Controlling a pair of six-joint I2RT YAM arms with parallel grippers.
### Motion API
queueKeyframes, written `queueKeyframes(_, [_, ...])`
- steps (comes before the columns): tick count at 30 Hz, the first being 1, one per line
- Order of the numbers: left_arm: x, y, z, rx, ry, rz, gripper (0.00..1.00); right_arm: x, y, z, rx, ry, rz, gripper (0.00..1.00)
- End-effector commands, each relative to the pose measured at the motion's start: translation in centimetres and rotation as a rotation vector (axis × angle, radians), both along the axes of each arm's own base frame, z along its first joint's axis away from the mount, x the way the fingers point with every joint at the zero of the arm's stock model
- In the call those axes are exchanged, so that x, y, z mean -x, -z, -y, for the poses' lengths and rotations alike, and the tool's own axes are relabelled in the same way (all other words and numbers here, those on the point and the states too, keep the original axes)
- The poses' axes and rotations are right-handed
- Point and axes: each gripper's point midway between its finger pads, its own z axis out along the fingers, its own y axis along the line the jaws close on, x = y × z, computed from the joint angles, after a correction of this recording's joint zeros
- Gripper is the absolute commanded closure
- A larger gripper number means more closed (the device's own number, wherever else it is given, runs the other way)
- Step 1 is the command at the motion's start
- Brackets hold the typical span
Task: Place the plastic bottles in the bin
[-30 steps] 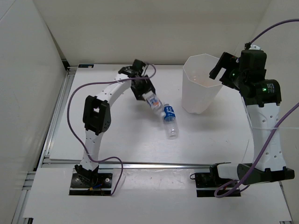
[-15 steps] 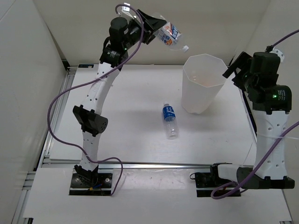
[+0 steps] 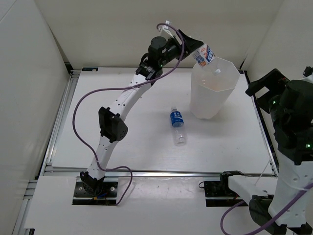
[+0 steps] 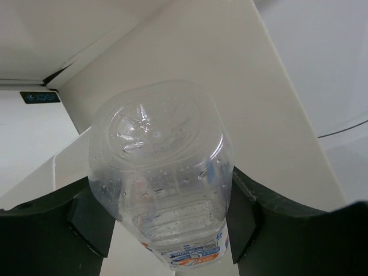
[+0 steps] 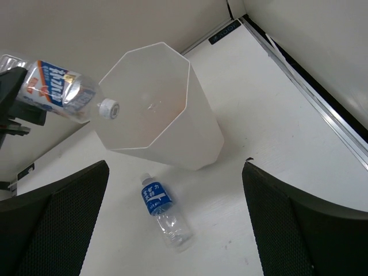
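Nearest, right hand (image 3: 263, 84) hanging wide open, holding nothing, over tabletop's (image 3: 146, 147) right side. Blue-label bottle (image 3: 178, 126) lying flat on tabletop just beside bin (image 3: 210, 104) (waiting its turn), long axis running near-to-far, labelled end toward bin. Farthest, left hand (image 3: 195, 45) gripping base of white-red-blue label bottle (image 3: 205, 55) above bin's far-left rim; long axis slanting, cap pointing down into mouth, base up. Step in hand: dropping this bottle. Next move probably calling for letting go right here, over opening.
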Motion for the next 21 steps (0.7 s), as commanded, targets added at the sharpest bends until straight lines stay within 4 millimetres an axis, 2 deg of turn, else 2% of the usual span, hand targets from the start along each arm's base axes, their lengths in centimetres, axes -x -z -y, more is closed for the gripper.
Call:
queueKeyframes(1, [1.1,-3.9,-0.7,0.015,-0.039,0.142,0.32,0.5,-0.1,0.5,0.031,0.009,0.005,0.0])
queueKeyframes(2, [1.2,-2.8,0.2,-0.008,-0.038,0.139,0.31,0.9,0.0,0.5,0.031,0.009,0.005,0.0])
queueKeyframes(4, [1.5,-2.7,0.6,-0.023,-0.043,0.158,0.29,0.9,0.0,0.5,0.031,0.009,0.005,0.0])
queueKeyframes(5, [1.8,-2.6,1.1,-0.041,-0.046,0.181,0.25,1.0,-0.4,0.3,0.027,0.001,0.015,0.0])
queueKeyframes(6, [1.8,-2.0,1.7,-0.053,-0.052,0.182,0.23,1.0,-0.4,0.3,0.027,0.0,0.016,0.0])
queueKeyframes(8, [1.8,-2.0,1.7,-0.062,-0.055,0.192,0.19,0.8,-0.5,0.4,0.036,-0.002,0.013,0.0])
queueKeyframes(9, [2.0,-1.3,2.3,-0.077,-0.048,0.197,0.1,0.9,-0.9,0.4,0.035,-0.002,0.024,0.0])
queueKeyframes(11, [2.0,-0.6,2.5,-0.104,-0.037,0.203,0.0,0.4,-0.8,0.2,0.043,-0.014,0.012,0.0])
queueKeyframes(14, [1.6,1.3,2.6,-0.172,-0.039,0.203,0.0,-0.3,-0.4,0.2,0.044,-0.015,-0.007,0.0])
queueKeyframes(17, [2.2,0.5,2.4,-0.206,-0.051,0.256,0.0,-0.4,-0.6,0.0,0.048,-0.029,0.001,0.0])
queueKeyframes(19, [2.6,-1.1,1.0,-0.243,-0.095,0.287,0.0,-1.1,-1.2,-0.9,0.059,-0.086,0.029,0.0])
queueKeyframes(20, [2.6,-0.5,0.4,-0.282,-0.114,0.286,0.0,-1.6,-1.0,-1.5,0.063,-0.123,0.024,0.0])
queueKeyframes(21, [3.9,-3.5,-1.5,-0.309,-0.152,0.364,0.0,-2.1,-1.5,-2.1,0.088,-0.172,0.048,0.0])
